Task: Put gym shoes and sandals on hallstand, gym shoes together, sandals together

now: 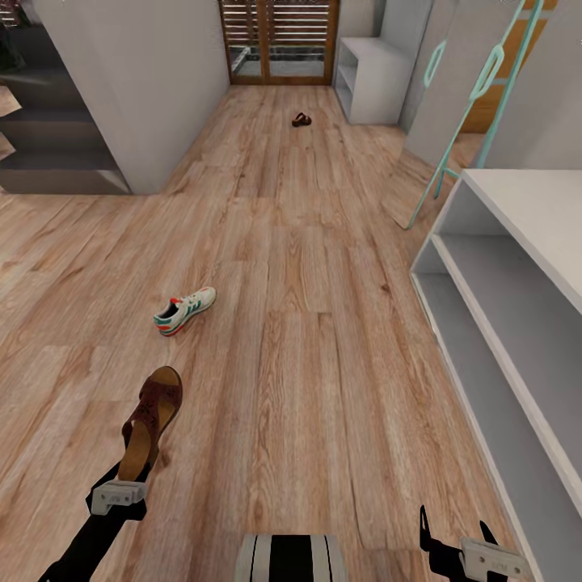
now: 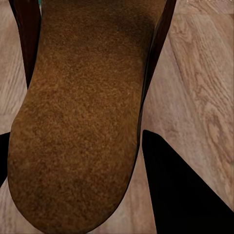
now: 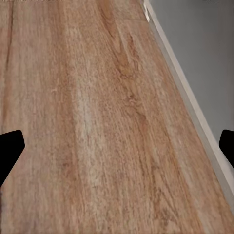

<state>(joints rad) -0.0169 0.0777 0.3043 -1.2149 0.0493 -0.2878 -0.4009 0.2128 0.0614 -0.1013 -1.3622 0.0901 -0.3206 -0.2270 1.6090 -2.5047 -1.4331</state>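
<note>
The wood floor (image 1: 291,267) ran the length of the corridor ahead of us, light brown planks with knots and seams, ending at a slatted wooden door (image 1: 279,40) at the far end. Along our right side stood the shoe rack (image 1: 517,267), white-grey, its thick flat top and two shallow tiers bare where we could see them. Past its far end a slim teal frame (image 1: 469,113) leaned against the wall, and further on a second white shelf unit (image 1: 372,77) sat by the door. A grey wall block (image 1: 145,81) filled the left side of the corridor. In the head view our left gripper (image 1: 129,477) pinched a brown sandal (image 1: 149,424) by its heel end, the toe pointing away from us, raised over the floor at our lower left; in the left wrist view the sandal's tan footbed (image 2: 83,122) sat close between the dark fingers (image 2: 185,195). One gym shoe (image 1: 185,310), white with green stripes and red-orange accents, lay on the floor a little beyond the held sandal, well apart from the rack. The second sandal (image 1: 301,120) lay far down the corridor, near the distant shelf unit, too small to make out in detail. Our right gripper (image 1: 457,529) hung low beside the rack's near end, its fingers spread wide and holding nothing; the right wrist view showed floor and the rack's grey edge (image 3: 204,63) between the fingertips (image 3: 9,146).
</note>
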